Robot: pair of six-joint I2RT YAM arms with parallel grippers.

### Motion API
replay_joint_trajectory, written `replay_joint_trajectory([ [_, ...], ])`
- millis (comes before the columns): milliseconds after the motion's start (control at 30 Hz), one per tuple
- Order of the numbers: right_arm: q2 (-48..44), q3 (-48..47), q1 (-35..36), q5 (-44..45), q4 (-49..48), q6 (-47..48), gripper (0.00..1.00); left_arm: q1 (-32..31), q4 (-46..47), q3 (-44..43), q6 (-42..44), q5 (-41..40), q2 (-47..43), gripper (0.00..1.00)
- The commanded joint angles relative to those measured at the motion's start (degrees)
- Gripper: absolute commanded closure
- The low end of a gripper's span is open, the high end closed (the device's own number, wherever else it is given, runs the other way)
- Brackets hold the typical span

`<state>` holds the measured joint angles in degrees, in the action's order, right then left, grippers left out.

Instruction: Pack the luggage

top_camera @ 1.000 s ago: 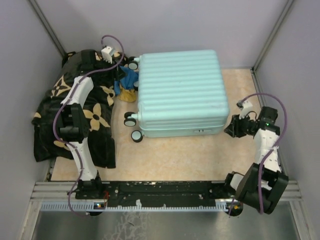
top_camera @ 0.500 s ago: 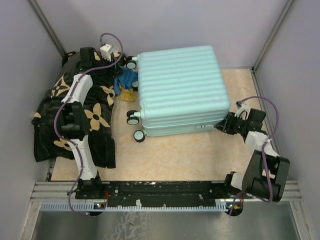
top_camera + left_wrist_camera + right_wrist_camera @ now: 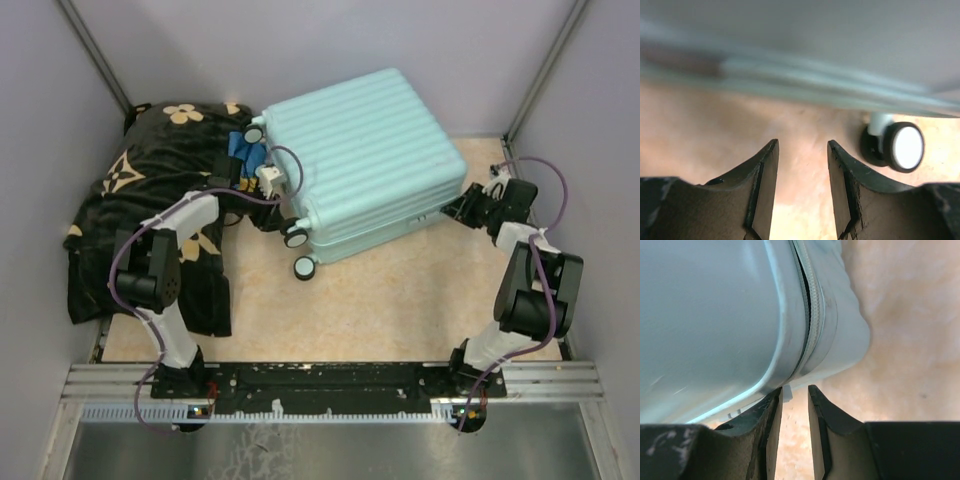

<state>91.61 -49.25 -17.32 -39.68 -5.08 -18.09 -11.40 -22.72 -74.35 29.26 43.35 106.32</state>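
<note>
The luggage [image 3: 360, 150], a pale mint-blue ribbed hard-shell suitcase, lies closed and skewed on the tan floor, wheels toward the left. My left gripper [image 3: 278, 212] is open and empty, low by the wheel side. The left wrist view shows its jaws [image 3: 802, 145] apart over bare floor, one black-and-white wheel [image 3: 905, 147] to the right and the blurred shell [image 3: 815, 75] above. My right gripper [image 3: 462, 208] is at the suitcase's right corner. In the right wrist view its jaws [image 3: 795, 389] stand narrowly apart just under the zipped shell [image 3: 715, 315], a small white tab at the left fingertip.
A black blanket with tan flowers [image 3: 130, 200] is heaped along the left wall. A blue cloth [image 3: 243, 152] lies between it and the suitcase. Grey walls close in the left, back and right. A metal rail [image 3: 320, 385] runs along the near edge.
The suitcase has swung counter-clockwise, its right corner going farther back. My left arm came from the far back over the blanket to the wheel side. My right gripper moved farther away with the corner.
</note>
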Motion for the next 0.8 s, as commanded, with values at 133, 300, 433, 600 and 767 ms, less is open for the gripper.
replay_joint_trajectory([
  [133, -1.00, -9.23, -8.71, 0.17, -2.06, 3.05, 0.70, -16.12, 23.29, 5.73, -4.49, 6.56, -2.64, 0.51],
  [300, -4.06, -9.37, -13.75, 1.53, 5.02, 8.31, 0.70, -25.22, 35.77, 5.66, -6.97, 6.29, 0.83, 0.51],
  [433, -6.05, -8.74, -15.13, 2.32, 9.43, 11.81, 0.69, -29.58, 36.55, 0.10, -7.80, 7.00, 3.89, 0.50],
  [600, -7.83, -7.44, -15.29, 3.76, 12.63, 13.48, 0.69, -25.10, 17.86, -0.24, 2.55, 9.48, -2.33, 0.41],
  [767, -9.60, -5.54, -15.29, 4.88, 14.02, 12.26, 0.69, -7.63, -1.54, 4.08, 12.46, 19.09, -11.90, 0.39],
])
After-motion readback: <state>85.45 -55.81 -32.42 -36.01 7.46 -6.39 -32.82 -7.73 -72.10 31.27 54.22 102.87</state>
